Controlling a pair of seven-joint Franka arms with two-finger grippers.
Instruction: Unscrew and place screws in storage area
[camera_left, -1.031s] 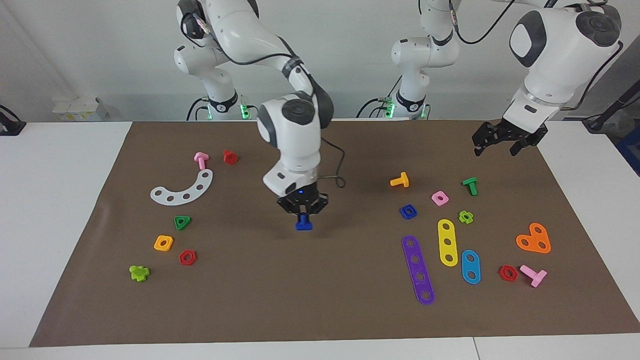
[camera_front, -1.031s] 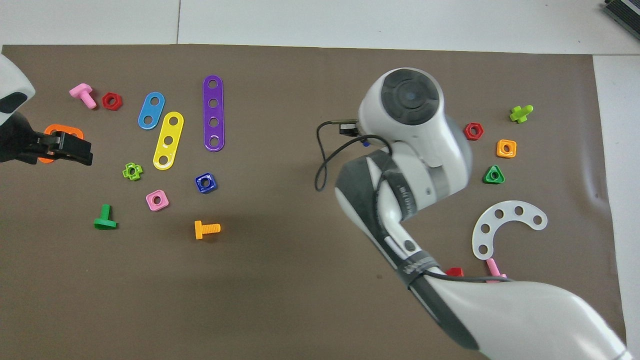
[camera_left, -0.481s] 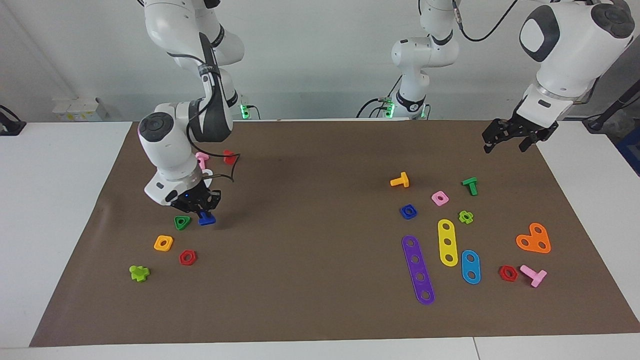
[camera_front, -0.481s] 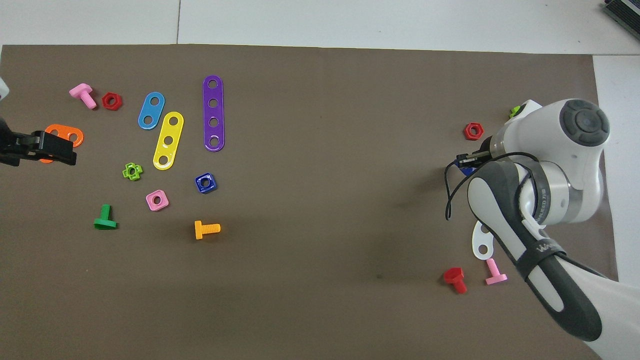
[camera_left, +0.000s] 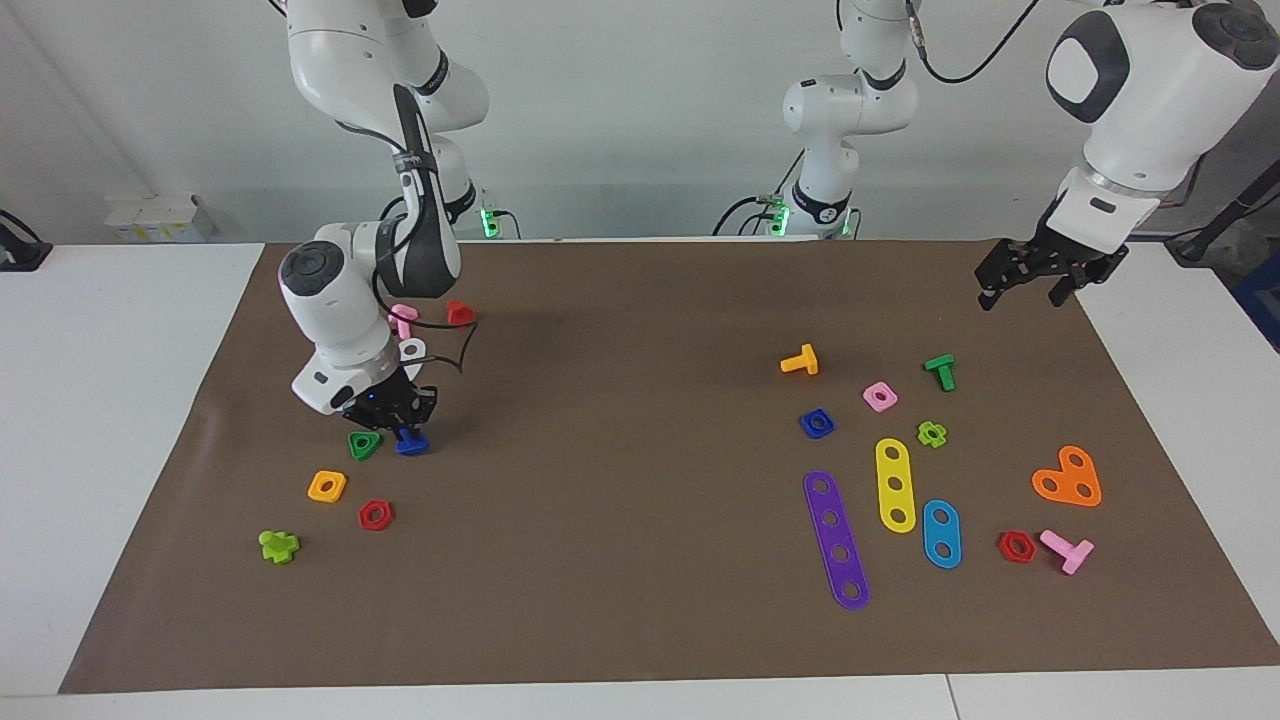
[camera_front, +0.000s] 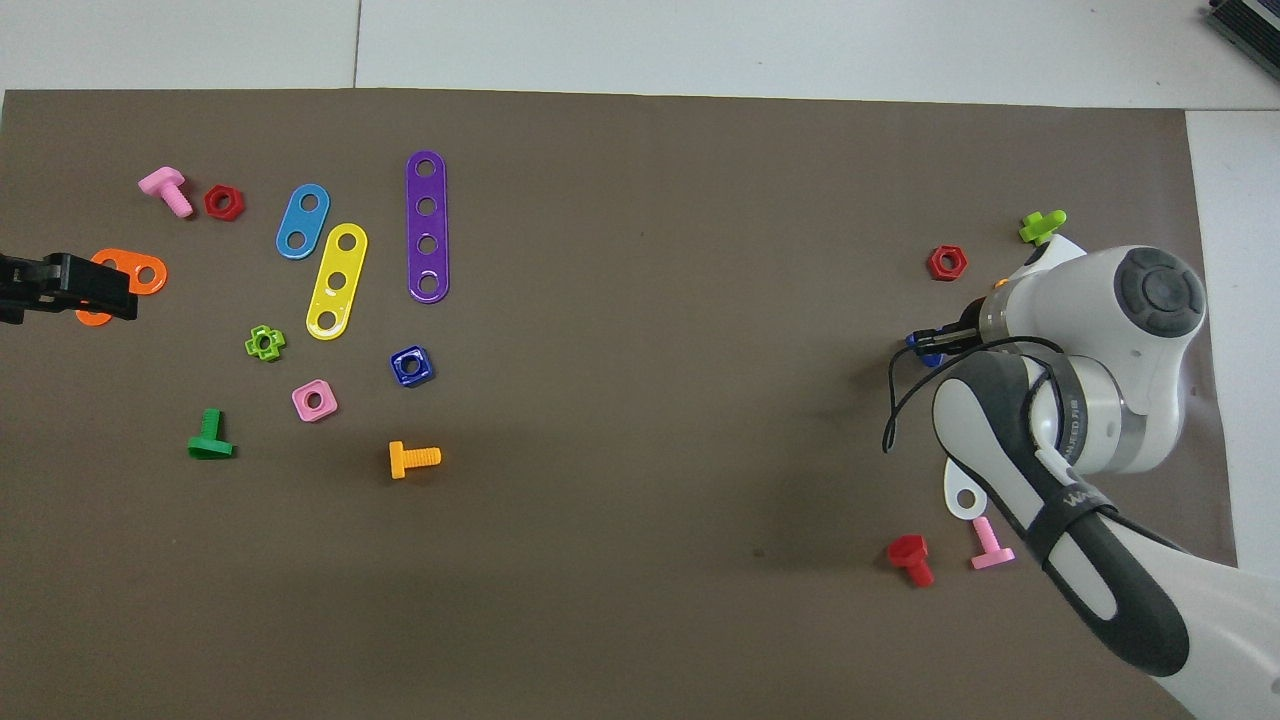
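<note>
My right gripper (camera_left: 398, 418) is shut on the blue screw (camera_left: 411, 443) and holds it upright by its stem. The screw's head is at the mat, right beside the green triangular nut (camera_left: 364, 444). This is the storage area, with the orange nut (camera_left: 327, 486) and red nut (camera_left: 375, 515) close by. The white curved strip (camera_left: 411, 349) is mostly hidden by the right arm. In the overhead view the arm covers the gripper, and only a bit of the blue screw (camera_front: 925, 348) shows. My left gripper (camera_left: 1035, 282) is open and empty, raised over the mat's edge at the left arm's end.
A lime cross piece (camera_left: 278, 546), pink screw (camera_left: 402, 318) and red screw (camera_left: 459, 312) lie around the storage area. Toward the left arm's end lie purple (camera_left: 836, 540), yellow (camera_left: 895, 485) and blue (camera_left: 941, 533) strips, a blue square nut (camera_left: 816, 423), an orange screw (camera_left: 800, 361) and an orange plate (camera_left: 1068, 477).
My right gripper carried the blue screw from the middle of the mat to the storage area and lowered it beside the green nut. My left gripper drifted out toward the mat's edge.
</note>
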